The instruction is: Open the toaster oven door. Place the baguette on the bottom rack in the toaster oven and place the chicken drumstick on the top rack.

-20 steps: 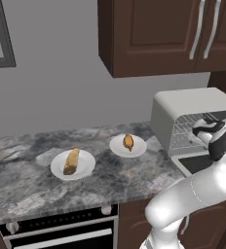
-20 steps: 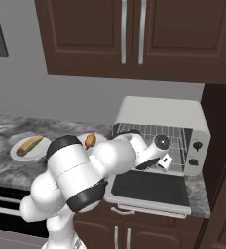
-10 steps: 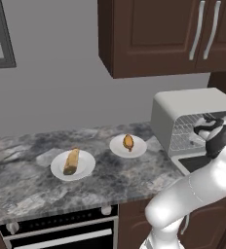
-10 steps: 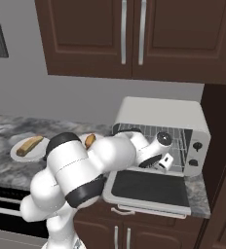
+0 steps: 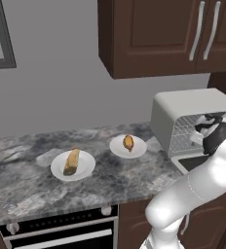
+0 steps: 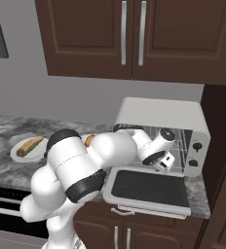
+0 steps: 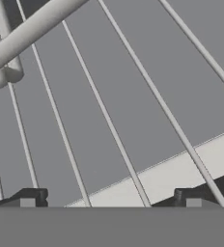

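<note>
Left of centre in the left base view, the baguette (image 5: 72,161) lies on a white plate (image 5: 86,171) on the marbled counter (image 5: 27,185), waiting to be fetched. Just right of it, on a smaller plate (image 5: 139,149), sits the chicken drumstick (image 5: 128,142), close beside the oven. Further right stands the toaster oven (image 5: 183,109), its wire shelves exposed. In the right base view the toaster oven door (image 6: 151,189) lies folded down flat toward the camera, so the opening step looks done. At the oven mouth, right of centre in that view, the arm's hand sits just above the door, and the gripper (image 7: 111,198) has its fingertips spread wide with nothing between them. The hand view looks close onto silver rack wires (image 7: 104,111); which shelf I cannot tell. My guess is the next step is the baguette.
</note>
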